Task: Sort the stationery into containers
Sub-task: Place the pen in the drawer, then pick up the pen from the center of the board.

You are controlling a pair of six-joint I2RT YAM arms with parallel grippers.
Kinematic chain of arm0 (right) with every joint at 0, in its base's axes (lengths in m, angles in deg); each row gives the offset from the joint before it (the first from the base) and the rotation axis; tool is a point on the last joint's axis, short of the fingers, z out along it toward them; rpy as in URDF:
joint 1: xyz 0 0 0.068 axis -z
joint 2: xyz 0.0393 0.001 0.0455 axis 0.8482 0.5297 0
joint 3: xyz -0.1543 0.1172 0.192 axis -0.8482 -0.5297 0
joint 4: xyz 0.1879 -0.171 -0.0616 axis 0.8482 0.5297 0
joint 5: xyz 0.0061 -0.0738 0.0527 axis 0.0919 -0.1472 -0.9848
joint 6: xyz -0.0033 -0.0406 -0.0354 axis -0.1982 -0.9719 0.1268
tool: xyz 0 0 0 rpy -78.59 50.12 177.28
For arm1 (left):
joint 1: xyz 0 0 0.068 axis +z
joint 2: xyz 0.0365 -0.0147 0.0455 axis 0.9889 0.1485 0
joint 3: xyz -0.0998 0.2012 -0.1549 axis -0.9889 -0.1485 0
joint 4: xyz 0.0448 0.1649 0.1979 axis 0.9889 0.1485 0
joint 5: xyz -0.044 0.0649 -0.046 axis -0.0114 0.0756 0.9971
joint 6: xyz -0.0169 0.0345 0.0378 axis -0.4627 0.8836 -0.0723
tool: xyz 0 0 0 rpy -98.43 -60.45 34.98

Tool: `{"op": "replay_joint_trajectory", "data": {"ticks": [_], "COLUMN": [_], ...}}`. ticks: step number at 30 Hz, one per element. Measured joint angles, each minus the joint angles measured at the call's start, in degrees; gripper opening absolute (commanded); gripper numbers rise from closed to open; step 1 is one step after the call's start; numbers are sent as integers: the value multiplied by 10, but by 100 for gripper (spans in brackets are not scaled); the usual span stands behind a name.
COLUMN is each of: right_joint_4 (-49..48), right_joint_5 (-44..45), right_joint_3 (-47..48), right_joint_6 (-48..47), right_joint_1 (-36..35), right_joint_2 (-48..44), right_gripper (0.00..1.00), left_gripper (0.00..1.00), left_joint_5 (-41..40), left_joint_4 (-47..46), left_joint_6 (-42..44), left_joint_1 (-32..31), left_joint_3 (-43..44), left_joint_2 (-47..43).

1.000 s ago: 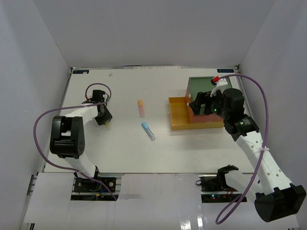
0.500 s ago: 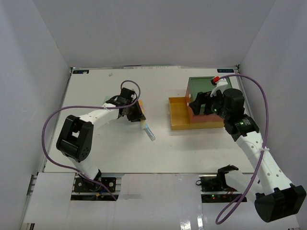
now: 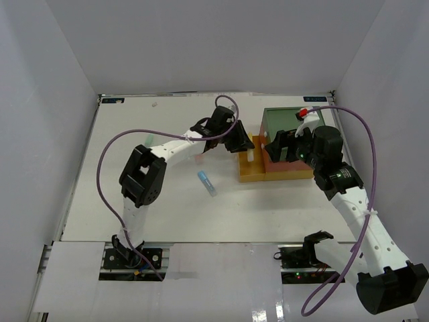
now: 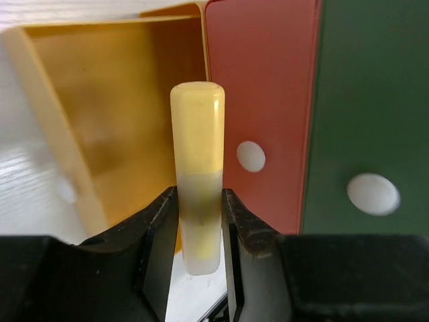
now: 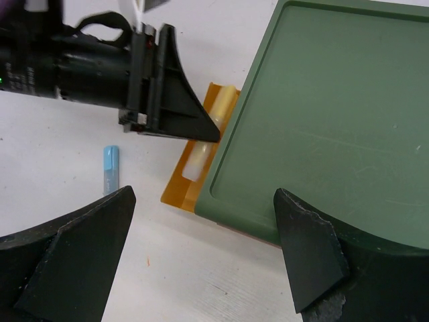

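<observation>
The yellow stick [image 4: 198, 168] is clamped upright between the closed fingers of the left gripper [image 4: 199, 204], its rounded end hanging over the pulled-out yellow drawer [image 4: 100, 100] at the foot of the containers. It has not been let go, so this piece is at the point of delivery rather than sorted. What shows of the yellow drawer's inside looks bare. The red-orange drawer [image 4: 261, 80] and the green top [image 4: 375, 100] show only their faces here, so what they hold cannot be told. From the right wrist, the green top's flat surface carries nothing. On the table [image 3: 167, 208], a blue stick [image 3: 207, 183] lies well apart from the box. A pinkish-orange stick [image 3: 198, 159] lies partly hidden under the left arm, and a small teal piece [image 3: 147, 139] farther left is too small to name. By that count, at least two or three pieces seem left to sort. The right gripper [image 5: 204, 193] hovers above the green top with its jaws spread wide, holding nothing. No brand or text can be read; two small blue labels [image 3: 315, 99] at the table's far edge are too small to make out.
</observation>
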State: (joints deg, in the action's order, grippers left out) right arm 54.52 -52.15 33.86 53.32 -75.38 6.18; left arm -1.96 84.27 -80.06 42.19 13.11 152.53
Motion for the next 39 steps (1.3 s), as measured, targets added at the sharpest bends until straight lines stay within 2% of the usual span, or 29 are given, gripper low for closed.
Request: {"op": "replay_joint_trajectory", "data": {"ticks": [6, 8, 10, 13, 17, 22, 24, 30, 37, 39], "right_joint_4": [0, 0, -1, -1, -1, -2, -2, -3, -5, -5], "right_joint_5": [2, 3, 4, 3, 3, 3, 3, -1, -1, -1], "right_joint_3": [0, 0, 0, 0, -1, -15, -19, -19, -26, -27], "right_joint_6": [0, 0, 0, 0, 0, 0, 0, 0, 0, 0], "right_joint_1": [0, 0, 0, 0, 0, 0, 0, 0, 0, 0], "right_joint_2": [-7, -10, -12, -11, -12, -14, -14, -15, -26, -28], "right_gripper": [90, 90, 90, 90, 90, 90, 90, 90, 90, 90], "left_gripper": [69, 82, 84, 84, 82, 80, 79, 74, 69, 65], "left_joint_5": [-6, -19, -35, -60, -127, -225, -250, -301, -315, -315], "left_joint_4": [23, 32, 35, 47, 78, 140, 163, 231, 266, 269], "left_joint_6": [-16, -15, -10, -2, 10, -14, -30, -72, -85, -86], "left_joint_1": [-21, -21, -21, -19, -18, -18, -18, -17, -17, -17], "left_joint_3": [26, 24, 12, -17, -94, -217, -244, -263, -204, -191], "left_joint_2": [48, 44, 28, -10, -109, -242, -263, -224, -111, -97]}}
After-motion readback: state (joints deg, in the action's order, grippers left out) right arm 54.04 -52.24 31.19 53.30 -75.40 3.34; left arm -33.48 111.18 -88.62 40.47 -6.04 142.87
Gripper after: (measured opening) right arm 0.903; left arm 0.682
